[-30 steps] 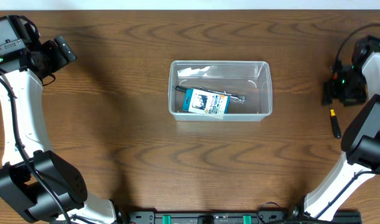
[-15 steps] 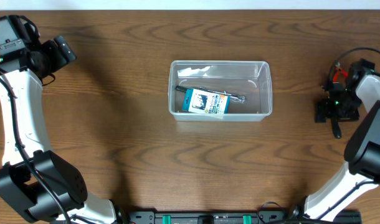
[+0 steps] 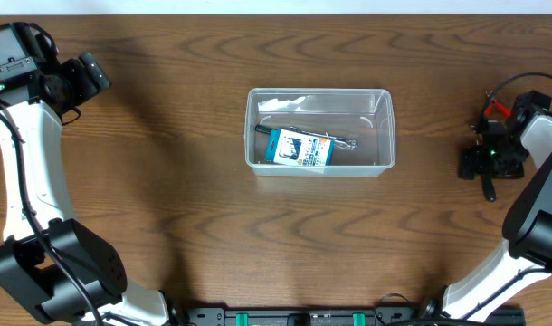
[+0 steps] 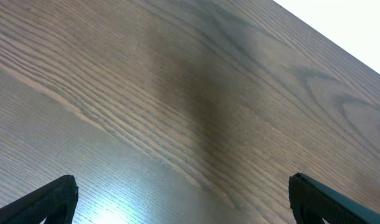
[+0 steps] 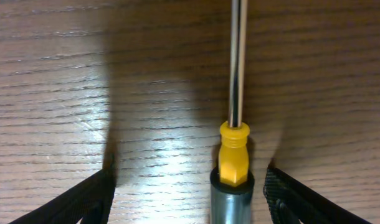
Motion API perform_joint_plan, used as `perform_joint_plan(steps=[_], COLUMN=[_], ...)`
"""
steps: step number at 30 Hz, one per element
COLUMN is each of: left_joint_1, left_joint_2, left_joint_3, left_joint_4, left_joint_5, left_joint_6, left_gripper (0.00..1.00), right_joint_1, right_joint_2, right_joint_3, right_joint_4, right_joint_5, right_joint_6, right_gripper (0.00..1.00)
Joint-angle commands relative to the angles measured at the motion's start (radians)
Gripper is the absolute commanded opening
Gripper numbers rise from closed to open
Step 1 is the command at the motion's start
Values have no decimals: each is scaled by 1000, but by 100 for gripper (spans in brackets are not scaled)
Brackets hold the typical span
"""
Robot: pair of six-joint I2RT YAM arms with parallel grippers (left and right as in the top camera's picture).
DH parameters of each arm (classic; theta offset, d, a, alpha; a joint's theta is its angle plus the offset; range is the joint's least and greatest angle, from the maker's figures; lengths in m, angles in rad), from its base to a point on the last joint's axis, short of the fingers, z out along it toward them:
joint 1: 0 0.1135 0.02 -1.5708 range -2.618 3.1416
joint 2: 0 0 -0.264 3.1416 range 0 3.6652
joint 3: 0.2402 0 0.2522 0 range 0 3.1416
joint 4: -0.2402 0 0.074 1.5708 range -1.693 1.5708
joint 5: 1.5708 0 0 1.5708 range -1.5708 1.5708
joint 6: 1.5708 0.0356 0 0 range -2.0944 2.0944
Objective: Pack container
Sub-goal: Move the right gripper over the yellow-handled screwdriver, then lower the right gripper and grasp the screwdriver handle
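Observation:
The clear plastic container [image 3: 386,136] stands at the table's middle and holds a blue-and-white packet [image 3: 299,149] and a slim dark tool [image 3: 341,140]. My right gripper [image 3: 487,168] is low over the table at the far right, open, its fingers on either side of a screwdriver [image 5: 233,168] with a grey handle, yellow collar and metal shaft; the screwdriver lies on the wood, nearer the right finger. Its dark handle end shows in the overhead view [image 3: 490,190]. My left gripper [image 3: 93,72] is open and empty at the far left, above bare wood [image 4: 190,124].
The table's back edge runs along the top of the overhead view. A black rail [image 3: 303,317] lies along the front edge between the arm bases.
My right gripper has moved down toward the front and lowered over the screwdriver, which it now straddles. The left arm and the container have not moved.

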Motion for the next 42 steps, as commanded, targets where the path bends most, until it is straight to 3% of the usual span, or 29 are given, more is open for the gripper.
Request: perform_joint_plan(steps=[1,10,42], left_joint_1=[2,2,2], left_joint_2=[-7,-7,-7], left_joint_3=[14,14,14], left_joint_4=[-3,-3,-3], left_joint_5=[-8,-8,-8], left_joint_6=[6,6,6], left_gripper=[98,98,98], right_joint_1=[-24,-26,-25], right_joint_2=[126,126,-37], right_joint_3=[-33,46,71], right_joint_4=[-11,-94,-111], right_joint_5=[63,63,-47], right_joint_6=[14,14,11], right_gripper=[79,83,84])
